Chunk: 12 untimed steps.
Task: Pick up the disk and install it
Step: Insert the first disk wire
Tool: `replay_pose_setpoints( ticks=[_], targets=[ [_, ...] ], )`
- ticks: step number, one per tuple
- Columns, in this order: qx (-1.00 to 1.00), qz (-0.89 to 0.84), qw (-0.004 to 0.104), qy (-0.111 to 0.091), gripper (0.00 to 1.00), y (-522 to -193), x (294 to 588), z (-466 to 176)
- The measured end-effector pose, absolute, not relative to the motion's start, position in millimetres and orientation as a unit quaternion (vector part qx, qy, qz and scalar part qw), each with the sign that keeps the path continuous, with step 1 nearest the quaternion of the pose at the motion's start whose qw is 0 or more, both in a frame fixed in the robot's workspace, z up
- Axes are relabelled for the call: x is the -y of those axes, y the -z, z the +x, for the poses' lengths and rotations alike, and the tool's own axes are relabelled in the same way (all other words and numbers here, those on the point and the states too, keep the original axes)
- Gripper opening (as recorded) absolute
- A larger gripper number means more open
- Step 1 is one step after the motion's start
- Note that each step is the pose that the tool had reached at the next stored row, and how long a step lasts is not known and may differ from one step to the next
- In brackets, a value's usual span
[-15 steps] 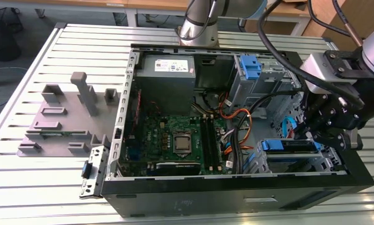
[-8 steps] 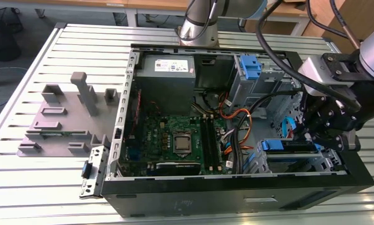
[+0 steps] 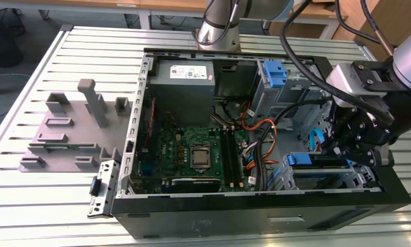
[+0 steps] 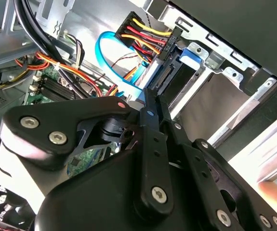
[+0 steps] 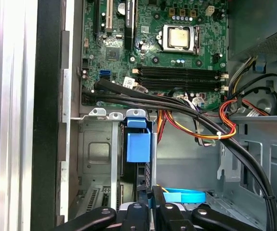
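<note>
Exterior view: gripper (image 3: 353, 149) over drive bay (image 3: 322, 177) of open computer case (image 3: 260, 216) on tabletop (image 3: 40, 206). First wrist view: disk (image 5: 139, 149), blue carrier uppermost, seated in bay. Gripper state: shut.

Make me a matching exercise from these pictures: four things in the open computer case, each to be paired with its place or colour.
Things:
1. power supply
2. claw
3. grey fixture block
4. processor socket

Descriptions:
A. on the slatted table, outside the case, at the exterior view's left
B. on the green motherboard, above the memory slots in the first wrist view
C. grey box with a white sticker, in a far corner of the case
D. black, over the drive bay with the blue carrier

Pairs: 1-C, 2-D, 3-A, 4-B
</note>
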<state>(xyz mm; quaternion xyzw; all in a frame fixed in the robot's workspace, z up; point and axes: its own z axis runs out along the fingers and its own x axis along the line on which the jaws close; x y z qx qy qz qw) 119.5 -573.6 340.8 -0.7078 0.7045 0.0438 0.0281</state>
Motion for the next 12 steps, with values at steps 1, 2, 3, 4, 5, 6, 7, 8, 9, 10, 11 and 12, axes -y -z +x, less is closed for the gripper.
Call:
replay_pose_setpoints(
  ticks=[1, 2, 3, 4, 5, 6, 7, 8, 9, 10, 11, 12],
  targets=[
    [-0.704, -0.708, 0.028, -0.044, 0.16, -340.6, 573.6, 119.5],
    [-0.704, -0.708, 0.028, -0.044, 0.16, -340.7, 573.7, 119.5],
    [-0.704, -0.708, 0.028, -0.044, 0.16, -340.7, 573.7, 119.5],
    [-0.704, -0.708, 0.028, -0.044, 0.16, -340.7, 573.7, 119.5],
    [-0.704, -0.708, 0.028, -0.044, 0.16, -340.7, 573.8, 119.5],
    [-0.704, -0.708, 0.028, -0.044, 0.16, -340.5, 574.1, 119.5],
    [-0.704, -0.708, 0.028, -0.044, 0.16, -340.4, 574.1, 119.5],
    [-0.704, -0.708, 0.028, -0.044, 0.16, -340.4, 574.1, 119.5],
    [-0.704, -0.708, 0.028, -0.044, 0.16, -340.3, 574.1, 119.5],
    [-0.704, -0.708, 0.028, -0.044, 0.16, -340.2, 574.2, 119.5],
    [-0.704, -0.708, 0.028, -0.044, 0.16, -340.2, 574.2, 119.5],
    [-0.704, -0.708, 0.028, -0.044, 0.16, -340.1, 574.2, 119.5]
  ],
)
